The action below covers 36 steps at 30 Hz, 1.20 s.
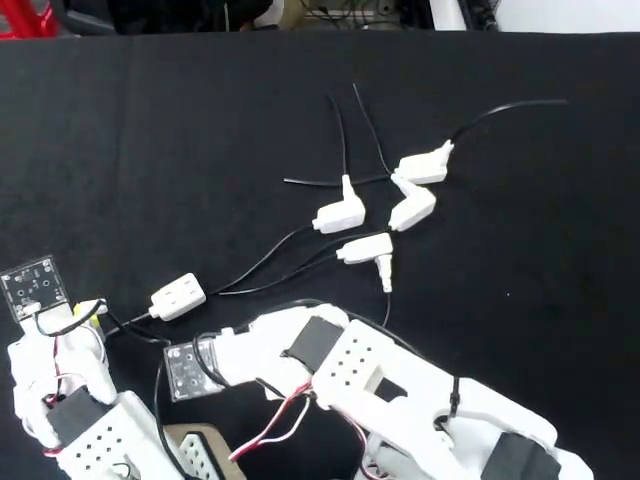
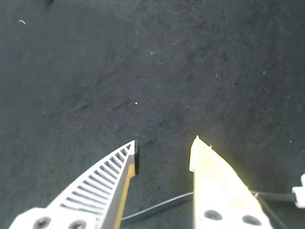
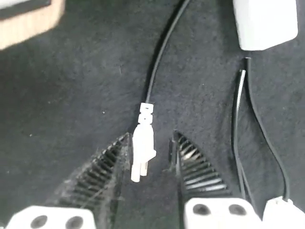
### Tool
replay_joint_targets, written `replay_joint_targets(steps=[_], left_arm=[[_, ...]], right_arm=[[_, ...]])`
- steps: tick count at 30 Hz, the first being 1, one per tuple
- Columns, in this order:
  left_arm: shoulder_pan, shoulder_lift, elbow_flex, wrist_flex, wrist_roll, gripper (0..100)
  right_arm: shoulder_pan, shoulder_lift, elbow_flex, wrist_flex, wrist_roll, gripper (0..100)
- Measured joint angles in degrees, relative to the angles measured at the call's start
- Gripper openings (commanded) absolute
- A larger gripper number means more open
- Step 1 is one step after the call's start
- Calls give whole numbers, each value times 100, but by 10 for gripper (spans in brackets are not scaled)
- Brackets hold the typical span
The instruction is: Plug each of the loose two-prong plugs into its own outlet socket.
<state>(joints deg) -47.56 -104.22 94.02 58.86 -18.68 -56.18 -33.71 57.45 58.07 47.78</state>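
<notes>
A small white two-prong plug [image 3: 142,150] lies on the black cloth between the fingers of my right gripper [image 3: 151,135]. The gripper is open; the plug rests against one finger with a gap to the other. Its thin black cord [image 3: 162,57] runs away past a white outlet block [image 3: 264,21]. In the high view that outlet block [image 1: 178,296] sits at the near left. My left gripper [image 2: 164,141] is open over bare cloth, with a black cable [image 2: 157,207] by its base. Its yellow finger [image 1: 88,312] shows left of the block.
Several white plugs and sockets [image 1: 412,208] with black leads cluster right of centre, and a small plug [image 1: 385,272] sits in the lowest socket. A wooden piece [image 1: 200,450] sits at the near edge between the arms. Two more cables [image 3: 243,119] run beside my right gripper.
</notes>
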Motion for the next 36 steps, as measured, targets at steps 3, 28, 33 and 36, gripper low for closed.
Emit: replay_joint_targets(steps=[3,28,33,36], left_arm=[[0,0,0,0,0,191],[185,0,0,0,9,191],[185,0,70,0,9,191],[246,0,97,0,-44,191]], right_arm=[[0,0,0,-70,-220,141],[-26,1582,-167,-123,-378,138],[-18,818,-167,237,-378,138],[-18,246,-26,273,-97,139]])
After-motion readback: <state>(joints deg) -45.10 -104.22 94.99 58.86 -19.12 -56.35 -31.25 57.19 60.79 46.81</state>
